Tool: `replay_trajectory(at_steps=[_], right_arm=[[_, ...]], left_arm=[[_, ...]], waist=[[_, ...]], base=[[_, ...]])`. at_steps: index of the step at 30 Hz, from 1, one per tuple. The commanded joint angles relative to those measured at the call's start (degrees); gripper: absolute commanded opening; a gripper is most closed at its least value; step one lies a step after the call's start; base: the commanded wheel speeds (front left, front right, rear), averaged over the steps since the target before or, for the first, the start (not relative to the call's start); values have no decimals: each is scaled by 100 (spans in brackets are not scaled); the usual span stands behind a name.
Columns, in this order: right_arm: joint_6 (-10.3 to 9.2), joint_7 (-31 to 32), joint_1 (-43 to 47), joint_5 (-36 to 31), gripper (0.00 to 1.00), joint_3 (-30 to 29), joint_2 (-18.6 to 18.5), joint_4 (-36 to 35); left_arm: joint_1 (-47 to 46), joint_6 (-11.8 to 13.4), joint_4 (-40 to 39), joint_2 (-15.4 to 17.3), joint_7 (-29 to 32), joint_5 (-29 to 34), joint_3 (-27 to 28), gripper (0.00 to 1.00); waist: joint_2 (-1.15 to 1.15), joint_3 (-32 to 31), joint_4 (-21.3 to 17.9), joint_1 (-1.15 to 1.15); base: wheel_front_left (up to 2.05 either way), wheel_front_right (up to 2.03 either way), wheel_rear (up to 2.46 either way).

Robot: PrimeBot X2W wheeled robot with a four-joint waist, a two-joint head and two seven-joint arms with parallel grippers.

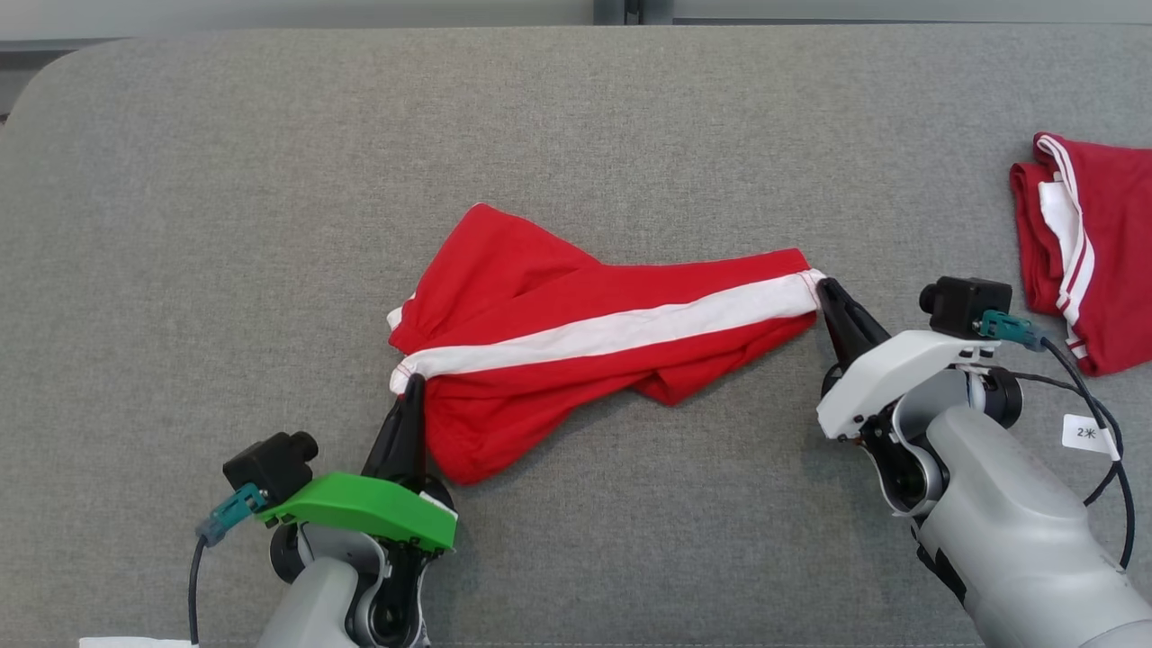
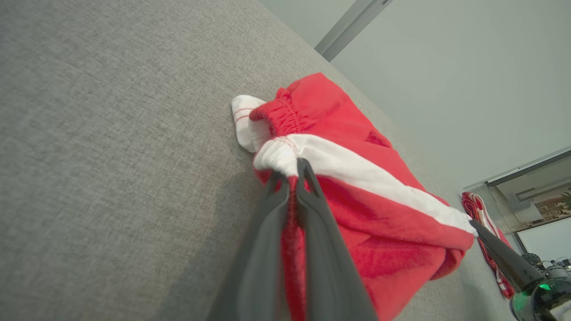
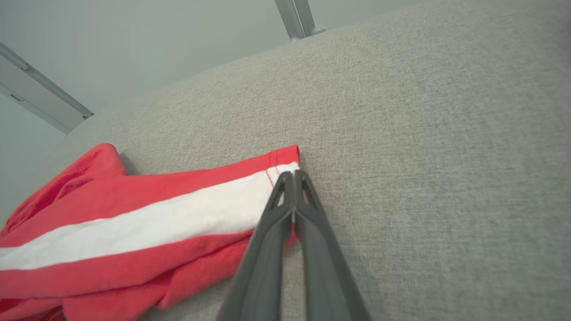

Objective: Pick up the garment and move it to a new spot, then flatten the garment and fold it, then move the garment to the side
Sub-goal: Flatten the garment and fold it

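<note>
A pair of red shorts with a white side stripe (image 1: 576, 333) lies crumpled across the middle of the grey surface. My left gripper (image 1: 412, 387) is shut on the garment's elastic waistband end, where red cloth is pinched between the fingers (image 2: 290, 178). At the leg hem on the opposite side, my right gripper (image 1: 823, 290) is shut on the white stripe's corner (image 3: 292, 176). The garment (image 3: 134, 223) is stretched between the two grippers, its lower part bunched and folded under.
A second red and white garment (image 1: 1093, 252) lies folded at the right edge of the grey padded surface (image 1: 270, 180). A white tag (image 1: 1087, 434) hangs from the right arm's cable. A wall and a metal post (image 3: 296, 18) stand beyond the far edge.
</note>
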Motion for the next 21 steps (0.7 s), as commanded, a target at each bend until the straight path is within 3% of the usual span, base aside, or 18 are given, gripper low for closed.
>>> replay_trajectory(at_steps=[1,11,15,21], right_arm=[[-8,-42,-95,56,0,73,-47,43],[-8,-223,-314,365,0,257,-192,-248],[-8,-282,-668,347,0,88,-365,-682],[-8,-299,-1834,-59,0,-361,-639,-1065]], left_arm=[[-113,-14,-7,10,-13,14,23,0],[-358,-14,-345,193,-14,135,11,0],[-943,-14,-650,627,77,144,-349,0],[-2695,-13,-1118,1438,777,118,-532,0]], waist=[[0,12,2,0],[0,-212,-54,0],[0,-227,-101,0],[0,220,-175,0]], base=[[0,0,0],[0,0,0],[0,0,0],[0,0,0]])
